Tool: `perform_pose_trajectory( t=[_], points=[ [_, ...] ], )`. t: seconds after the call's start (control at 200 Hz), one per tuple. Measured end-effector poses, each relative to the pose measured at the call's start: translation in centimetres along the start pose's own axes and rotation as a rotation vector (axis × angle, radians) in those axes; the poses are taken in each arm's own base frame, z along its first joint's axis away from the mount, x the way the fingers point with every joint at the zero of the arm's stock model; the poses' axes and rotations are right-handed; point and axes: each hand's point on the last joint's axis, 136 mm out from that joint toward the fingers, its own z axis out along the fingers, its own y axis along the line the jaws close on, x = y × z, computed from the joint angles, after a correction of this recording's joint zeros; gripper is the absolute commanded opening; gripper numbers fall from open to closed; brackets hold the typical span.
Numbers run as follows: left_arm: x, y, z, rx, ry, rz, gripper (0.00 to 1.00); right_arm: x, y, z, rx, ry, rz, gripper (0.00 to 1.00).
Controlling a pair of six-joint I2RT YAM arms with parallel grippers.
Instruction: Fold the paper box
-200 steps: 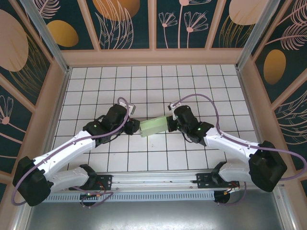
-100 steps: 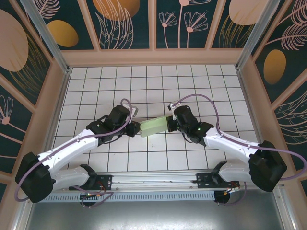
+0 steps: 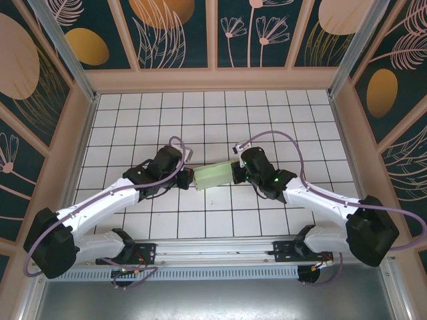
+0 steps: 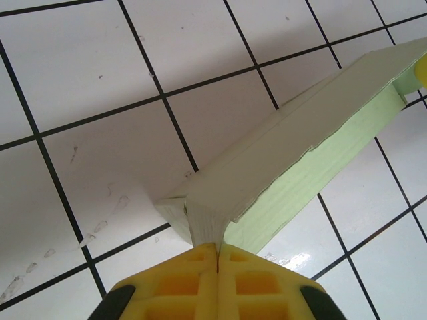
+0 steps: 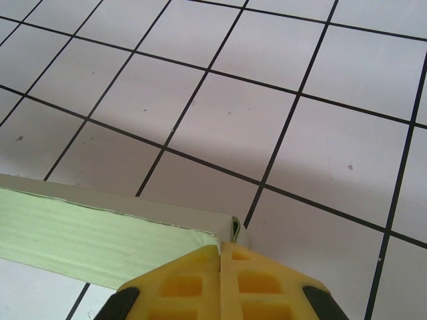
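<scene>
The pale mint-green paper box is held up as a small flat rectangular box above the middle of the white tiled table, between the two grippers. My left gripper is at its left end. In the left wrist view the yellow fingertips are shut on a thin end flap of the paper box, which slants away to the upper right. My right gripper is at the right end. There its yellow fingertips are shut on the corner wall of the paper box.
Wooden side walls and a back wall enclose the tiled table. A metal rail carries both arm bases along the near edge. Open tiles lie behind and in front of the box.
My left gripper has lowered a little at the box's left end and shut on its end flap. The right gripper and the box have stayed put.
</scene>
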Motion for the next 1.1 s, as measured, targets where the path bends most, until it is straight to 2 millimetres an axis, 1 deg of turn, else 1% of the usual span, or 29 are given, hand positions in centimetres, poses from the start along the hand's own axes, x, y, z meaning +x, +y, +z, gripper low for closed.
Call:
perform_pose_trajectory(
  t=[0.19, 0.475, 0.716, 1.101],
  points=[
    [-0.1, 0.0, 0.1, -0.001, 0.003, -0.056, 0.00, 0.0, -0.1, 0.0, 0.007, -0.002, -0.001, 0.00],
    [-0.5, -0.3, 0.2, 0.004, 0.002, -0.156, 0.00, 0.0, -0.2, 0.0, 0.010, -0.003, -0.001, 0.00],
    [-0.8, -0.7, 0.8, 0.014, 0.016, -0.258, 0.00, -0.1, -0.5, 0.0, 0.032, -0.008, 0.000, 0.00],
    [-1.2, -0.9, 1.2, 0.013, 0.025, -0.306, 0.00, -0.1, -0.7, 0.0, 0.043, -0.010, -0.001, 0.00]
  ],
)
